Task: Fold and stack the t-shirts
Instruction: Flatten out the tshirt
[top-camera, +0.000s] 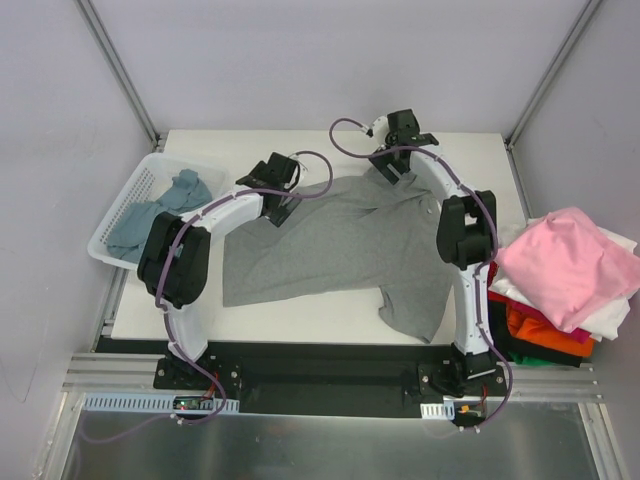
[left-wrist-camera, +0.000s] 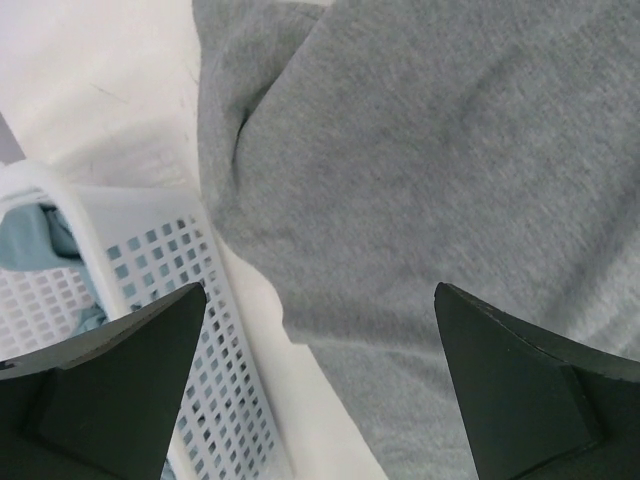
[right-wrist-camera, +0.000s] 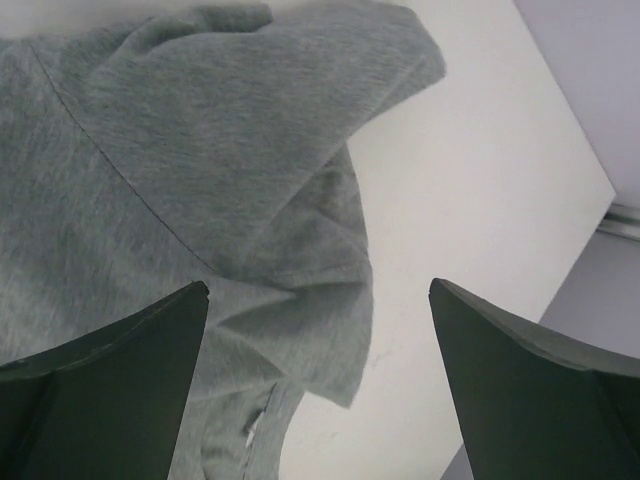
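Starting at the bottom of the overhead frame, a black rail (top-camera: 320, 380) carries the bases of the left arm (top-camera: 175, 265) and right arm (top-camera: 465, 230) at the near edge of the white tabletop (top-camera: 300, 325). Just above that edge, the grey t-shirt (top-camera: 340, 240) lies spread across the middle of the frame. It is mostly flat, with one part trailing down toward the lower right beside the right arm.

At the right edge of the frame sits a loose heap. The pink t-shirt (top-camera: 565, 265) is on top, the white t-shirt (top-camera: 612, 318) shows under it, and the orange t-shirt (top-camera: 545, 338) and red t-shirt (top-camera: 508, 293) peek out below.

At the left edge stands a white slatted basket (top-camera: 118, 205) with the blue-teal t-shirt (top-camera: 140, 220) crumpled inside.

Higher in the frame, both arms bend inward to the grey t-shirt's far edge, one at its upper left and one at its upper right. In the left wrist view the left claw (left-wrist-camera: 320, 300) is released, its fingers spread wide with nothing between them. Grey cloth fills the upper right, and the basket corner shows at lower left. In the right wrist view the right claw (right-wrist-camera: 318, 295) is likewise released and grasps nothing. A rumpled fold of grey cloth lies at upper left and bare tabletop at the right. Neither claw touches the cloth.
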